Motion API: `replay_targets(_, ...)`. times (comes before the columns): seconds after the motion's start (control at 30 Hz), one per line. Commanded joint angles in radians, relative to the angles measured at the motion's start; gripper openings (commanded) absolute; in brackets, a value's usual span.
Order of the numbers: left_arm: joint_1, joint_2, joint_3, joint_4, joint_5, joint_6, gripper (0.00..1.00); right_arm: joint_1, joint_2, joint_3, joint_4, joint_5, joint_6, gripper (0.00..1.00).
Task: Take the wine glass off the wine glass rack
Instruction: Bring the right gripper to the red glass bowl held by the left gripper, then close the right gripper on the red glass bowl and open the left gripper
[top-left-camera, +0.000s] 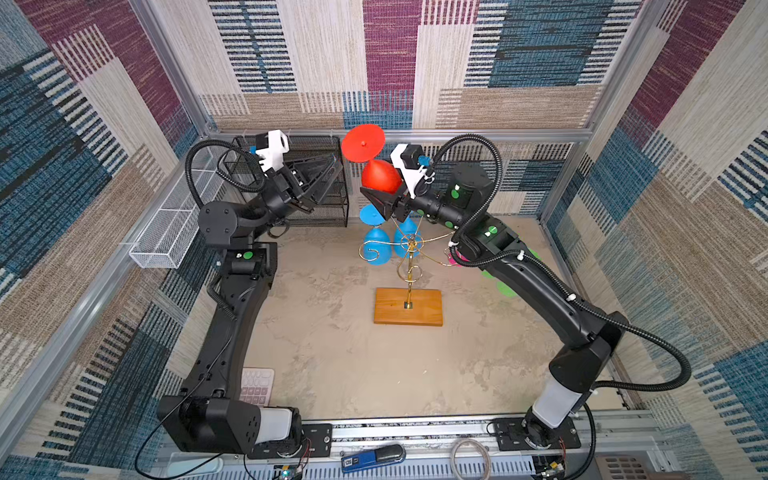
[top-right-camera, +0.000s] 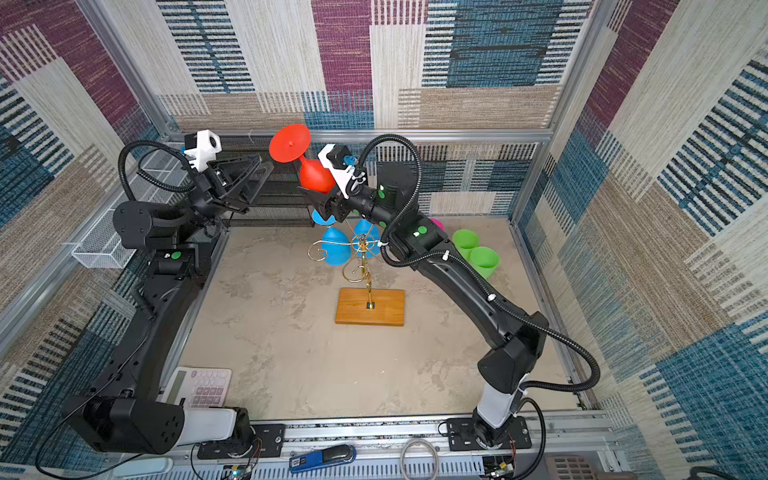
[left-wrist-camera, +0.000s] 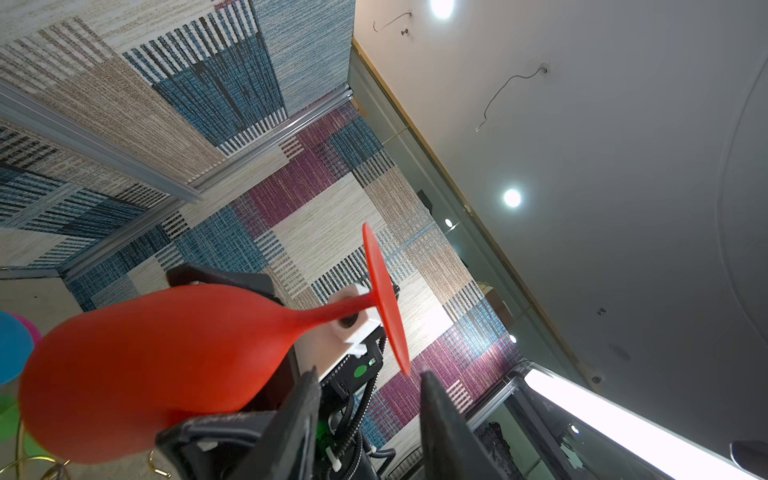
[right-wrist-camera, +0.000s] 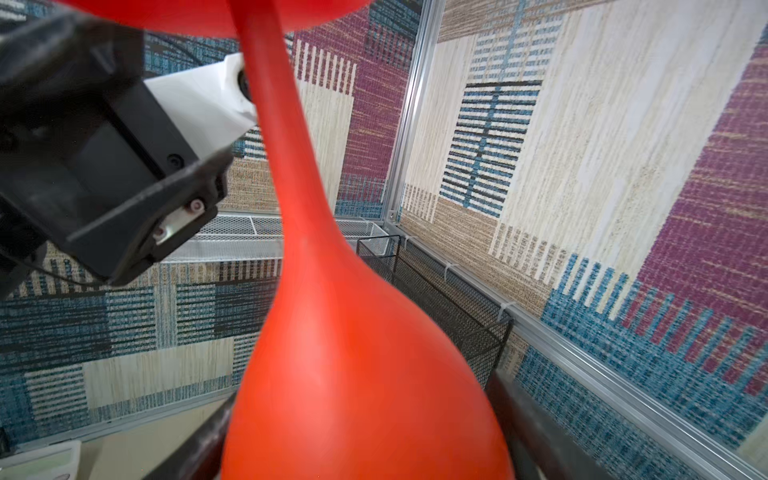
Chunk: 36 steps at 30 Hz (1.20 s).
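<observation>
In both top views: holding the red wine glass (top-left-camera: 380, 175) (top-right-camera: 316, 175) by its bowl in the right gripper (top-left-camera: 374, 189) (top-right-camera: 318, 191), jaws wide and pressed to either side of the bowl, foot uppermost, stem leaning away from the wrist. Held above the wine glass rack (top-left-camera: 399, 309) (top-right-camera: 353, 309), seemingly clear of the gold wire arms, though hard to judge from overhead. Under the right gripper, two blue glasses (top-left-camera: 376, 249) hanging on the rack. Across the stem from it, the left gripper (top-left-camera: 334, 166) (top-right-camera: 266, 164), fingers parted, grasping nothing, tips just short of the foot.

Left wrist view: looking out between the parted fingers (left-wrist-camera: 297, 428), nothing between them; red bowl beyond one fingertip, rim of the foot just past the gap.

Right wrist view: red bowl wedged between both dark fingers (right-wrist-camera: 536, 436), stem running straight out from the gripper
</observation>
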<state>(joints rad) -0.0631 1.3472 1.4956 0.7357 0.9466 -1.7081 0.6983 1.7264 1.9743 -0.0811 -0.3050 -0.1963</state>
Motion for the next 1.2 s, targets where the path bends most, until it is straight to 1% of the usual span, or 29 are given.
replay_targets(0.0,0.002,-0.035,-0.003,-0.069,-0.001,0.173,0.49,0.001,-0.026,0.049,-0.114,0.068,0.062,0.76)
replay_targets(0.13,0.002,-0.062,-0.017,-0.177,-0.016,0.377,0.52,0.001,-0.069,0.052,-0.206,0.107,0.087,0.74)
replay_targets(0.23,0.001,-0.094,-0.031,-0.314,-0.066,0.638,0.52,0.000,-0.082,0.080,-0.306,0.147,0.093,0.73)
replay_targets(0.3,0.000,-0.118,-0.052,-0.381,-0.139,0.839,0.52,0.000,-0.085,0.096,-0.374,0.157,0.092,0.72)
replay_targets(0.37,-0.009,-0.147,-0.105,-0.383,-0.254,0.988,0.52,0.000,-0.087,0.101,-0.425,0.160,0.091,0.72)
replay_targets(0.4,-0.016,-0.162,-0.135,-0.383,-0.317,1.090,0.52,0.000,-0.087,0.107,-0.450,0.163,0.092,0.71)
replay_targets(0.43,-0.022,-0.170,-0.152,-0.376,-0.353,1.167,0.52,0.000,-0.085,0.114,-0.471,0.164,0.092,0.71)
replay_targets(0.47,-0.027,-0.178,-0.175,-0.348,-0.358,1.255,0.52,0.000,-0.083,0.123,-0.493,0.162,0.092,0.70)
replay_targets(0.5,-0.029,-0.181,-0.195,-0.300,-0.343,1.322,0.52,0.000,-0.079,0.133,-0.512,0.161,0.093,0.70)
replay_targets(0.57,-0.036,-0.182,-0.256,-0.117,-0.306,1.460,0.53,0.000,-0.068,0.161,-0.556,0.151,0.087,0.69)
replay_targets(0.63,-0.035,-0.170,-0.279,-0.010,-0.287,1.570,0.53,0.000,-0.053,0.189,-0.590,0.142,0.084,0.69)
replay_targets(0.73,-0.035,-0.135,-0.247,-0.009,-0.224,1.743,0.52,0.000,-0.026,0.237,-0.648,0.114,0.074,0.67)
replay_targets(0.8,-0.036,-0.111,-0.242,0.042,-0.189,1.813,0.52,0.000,-0.007,0.264,-0.684,0.099,0.070,0.67)
replay_targets(0.87,-0.035,-0.080,-0.231,0.118,-0.174,1.840,0.50,0.000,0.005,0.275,-0.702,0.088,0.068,0.66)
replay_targets(0.93,-0.035,-0.052,-0.202,0.144,-0.129,1.854,0.46,0.000,0.010,0.274,-0.705,0.077,0.068,0.65)
replay_targets(1.0,-0.037,-0.023,-0.173,0.158,-0.052,1.867,0.45,0.001,0.014,0.274,-0.706,0.066,0.068,0.65)
replay_targets(1.17,-0.046,0.018,-0.158,0.211,-0.024,1.864,0.45,0.002,0.019,0.257,-0.706,0.023,0.075,0.64)
